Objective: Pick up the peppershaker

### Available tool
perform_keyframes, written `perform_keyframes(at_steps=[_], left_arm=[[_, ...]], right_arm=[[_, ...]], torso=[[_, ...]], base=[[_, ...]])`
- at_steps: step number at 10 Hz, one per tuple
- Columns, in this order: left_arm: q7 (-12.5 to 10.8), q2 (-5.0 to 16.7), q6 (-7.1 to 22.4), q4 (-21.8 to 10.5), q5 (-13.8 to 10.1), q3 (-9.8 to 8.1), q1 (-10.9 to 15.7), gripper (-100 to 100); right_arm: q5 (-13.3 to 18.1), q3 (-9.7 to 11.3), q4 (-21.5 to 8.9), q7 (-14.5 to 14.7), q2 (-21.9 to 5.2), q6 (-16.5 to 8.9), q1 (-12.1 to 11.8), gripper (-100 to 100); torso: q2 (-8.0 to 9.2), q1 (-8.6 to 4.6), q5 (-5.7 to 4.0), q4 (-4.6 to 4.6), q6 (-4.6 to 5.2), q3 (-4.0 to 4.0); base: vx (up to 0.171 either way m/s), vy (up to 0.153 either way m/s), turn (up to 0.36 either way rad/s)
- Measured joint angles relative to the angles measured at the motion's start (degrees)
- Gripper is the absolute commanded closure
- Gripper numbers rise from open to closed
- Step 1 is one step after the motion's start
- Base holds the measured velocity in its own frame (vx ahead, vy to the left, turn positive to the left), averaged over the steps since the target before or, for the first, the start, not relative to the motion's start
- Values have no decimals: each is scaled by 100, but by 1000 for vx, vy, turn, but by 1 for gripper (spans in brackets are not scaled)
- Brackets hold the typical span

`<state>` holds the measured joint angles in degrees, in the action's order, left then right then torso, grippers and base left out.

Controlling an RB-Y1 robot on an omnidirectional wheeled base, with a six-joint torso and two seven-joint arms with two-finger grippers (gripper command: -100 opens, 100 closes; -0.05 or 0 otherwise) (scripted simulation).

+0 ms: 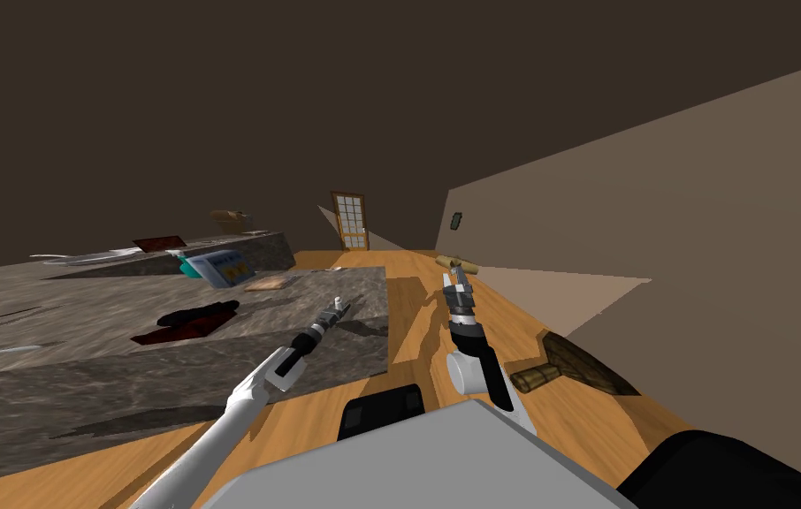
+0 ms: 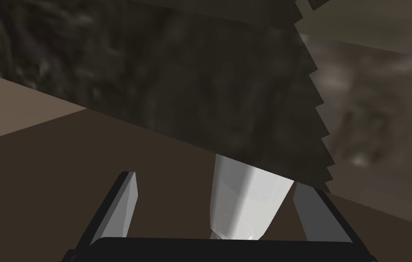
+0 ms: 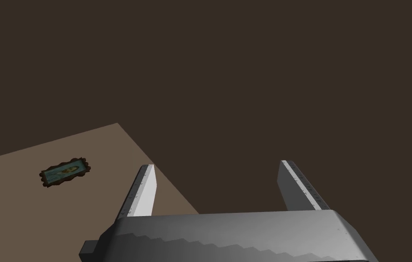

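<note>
The peppershaker [image 2: 246, 204] is a small white tapered piece standing between the fingers of my left gripper [image 2: 216, 182]. It sits close against one finger, with a wide gap to the other, so the gripper is open around it. In the head view the left gripper [image 1: 338, 310] reaches over the near corner of the grey stone counter [image 1: 80, 353], with the white shaker [image 1: 330, 312] at its tips. The shaker's upper part is hidden behind a mottled grey slab. My right gripper [image 1: 458, 281] is raised over the wooden floor, open and empty, also seen as the right gripper [image 3: 217, 165].
On the counter lie a dark red and black item [image 1: 191, 320], a blue and white box [image 1: 217, 265] and a small wooden board [image 1: 268, 283]. Brown objects [image 1: 567, 364] lie on the floor at the right wall. A glazed door [image 1: 350, 221] stands far ahead.
</note>
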<state>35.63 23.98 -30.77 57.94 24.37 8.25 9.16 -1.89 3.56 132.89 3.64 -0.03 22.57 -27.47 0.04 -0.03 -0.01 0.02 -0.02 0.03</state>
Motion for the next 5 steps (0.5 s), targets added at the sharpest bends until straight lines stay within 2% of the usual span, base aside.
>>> perform_keyframes(at_steps=[2, 3, 5], left_arm=[[76, -57, -114, -446, -71, 116, 404, -100], [84, -53, -108, -546, -77, 135, 477, -100], [129, -92, -131, -840, -142, 279, 796, -100]], right_arm=[[0, 0, 0, 0, 0, 0, 0, 0], [0, 0, 0, 0, 0, 0, 0, 0], [0, 0, 0, 0, 0, 0, 1, 0]], torso=[[11, 2, 1, 2, 0, 6], [7, -1, 0, 1, 0, 4], [15, -2, -1, 3, 1, 9]], base=[[-42, 6, 34], [-58, -1, 173], [-44, 6, -6]])
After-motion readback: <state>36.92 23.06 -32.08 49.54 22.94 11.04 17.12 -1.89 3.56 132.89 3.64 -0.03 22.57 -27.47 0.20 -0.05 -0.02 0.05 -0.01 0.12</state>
